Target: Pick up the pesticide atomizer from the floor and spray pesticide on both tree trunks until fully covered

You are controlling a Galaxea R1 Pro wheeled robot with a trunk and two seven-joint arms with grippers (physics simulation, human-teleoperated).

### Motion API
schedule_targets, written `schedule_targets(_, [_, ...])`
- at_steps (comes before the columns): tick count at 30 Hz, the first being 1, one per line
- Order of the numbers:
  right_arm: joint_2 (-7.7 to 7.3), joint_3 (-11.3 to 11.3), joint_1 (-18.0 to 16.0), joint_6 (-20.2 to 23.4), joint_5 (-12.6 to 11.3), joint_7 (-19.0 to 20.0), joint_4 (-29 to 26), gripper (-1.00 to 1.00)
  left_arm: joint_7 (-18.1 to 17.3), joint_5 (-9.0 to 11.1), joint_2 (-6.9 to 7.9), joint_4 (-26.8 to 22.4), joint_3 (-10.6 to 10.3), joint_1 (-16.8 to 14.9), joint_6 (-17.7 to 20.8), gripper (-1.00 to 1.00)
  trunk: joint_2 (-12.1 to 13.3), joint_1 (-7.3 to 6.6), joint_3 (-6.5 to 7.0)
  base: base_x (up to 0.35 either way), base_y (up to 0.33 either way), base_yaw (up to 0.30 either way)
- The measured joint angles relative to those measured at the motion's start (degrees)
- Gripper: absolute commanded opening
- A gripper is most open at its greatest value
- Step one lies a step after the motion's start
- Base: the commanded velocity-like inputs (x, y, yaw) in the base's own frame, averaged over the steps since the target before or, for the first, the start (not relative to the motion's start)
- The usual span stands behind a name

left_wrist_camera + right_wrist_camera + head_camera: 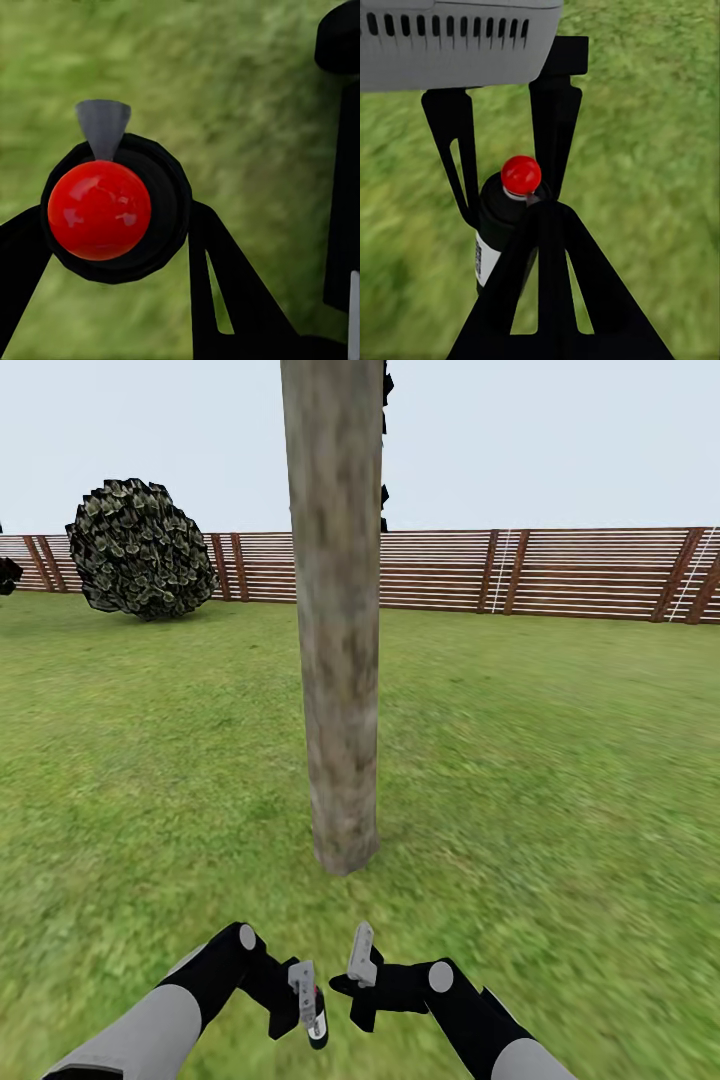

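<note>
The left gripper (312, 1008), clamped on the small dark red-topped atomizer bottle (317, 1022), sits low before the thick mottled grey-brown tree trunk (338, 660) straight ahead; whether the right gripper's (358, 970) jaws are apart is unclear.

No readable text, brand, number or sign appeared in any view. The atomizer (502, 225) carried a white label (484, 259) on its dark side, seen from the right wrist, but any print on it was too small and blurred to make out. The fence (560, 570) and the trunk (338, 610) bore no lettering.
</note>
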Motion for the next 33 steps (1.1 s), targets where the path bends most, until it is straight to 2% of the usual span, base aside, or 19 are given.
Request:
schedule_targets(9, [0.0, -0.01, 0.0, -0.01, 0.0, 0.0, 0.0, -1.0, -0.09, 0.49, 0.04, 0.02, 0.08, 0.0, -0.33, -1.0, 0.0, 0.0, 0.0, 0.0, 0.0, 0.0])
schedule_targets(12, [0.0, 0.0, 0.0, -0.02, 0.0, 0.0, -0.02, -1.0, -0.13, 2.46, 0.15, 0.07, 0.04, 0.0, -0.55, -1.0, 0.0, 0.0, 0.0, 0.0, 0.0, 0.0])
schedule_targets(16, [0.0, 0.0, 0.0, -0.01, 0.0, 0.0, -0.05, -1.0, -0.19, 3.44, 0.18, 0.08, 0.01, 0.0, -0.68, -1.0, 0.0, 0.0, 0.0, 0.0, 0.0, 0.0])
schedule_targets(33, [0.0, 0.0, 0.0, -0.06, 0.0, 0.0, -0.03, -1.0, -0.23, 3.88, 0.26, 0.23, 0.05, 0.27, -1.71, -1.0, 0.0, 0.0, 0.0, 0.0, 0.0, 0.0])
